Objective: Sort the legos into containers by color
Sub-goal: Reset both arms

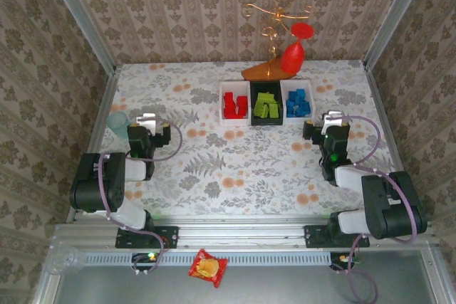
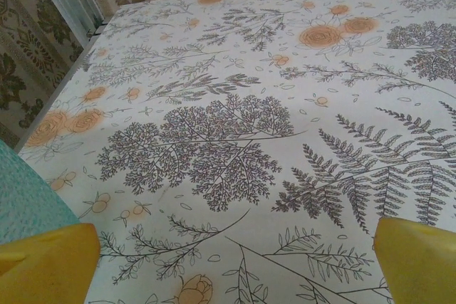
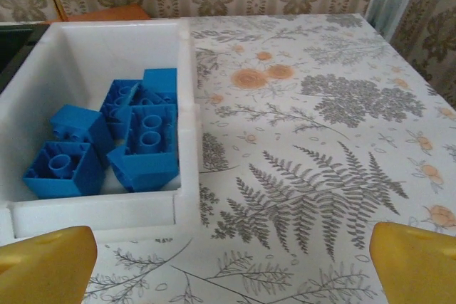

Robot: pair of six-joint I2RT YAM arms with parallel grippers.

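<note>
3 containers (image 1: 221,105) hold all visible legos (image 1: 266,106), red, green, blue apart. left gripper (image 2: 235,261) and right gripper (image 3: 231,265) wide, empty. sort looks done.

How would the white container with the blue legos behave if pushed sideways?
The white container likely slides rather than tips: it looks low and square on the smooth table. Its thick walls look stiff. The blue legos lie loose inside, so they may shift.

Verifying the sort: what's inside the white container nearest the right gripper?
Blue legos lie piled in the white container, no other color showing; anything beneath them is hidden.
</note>
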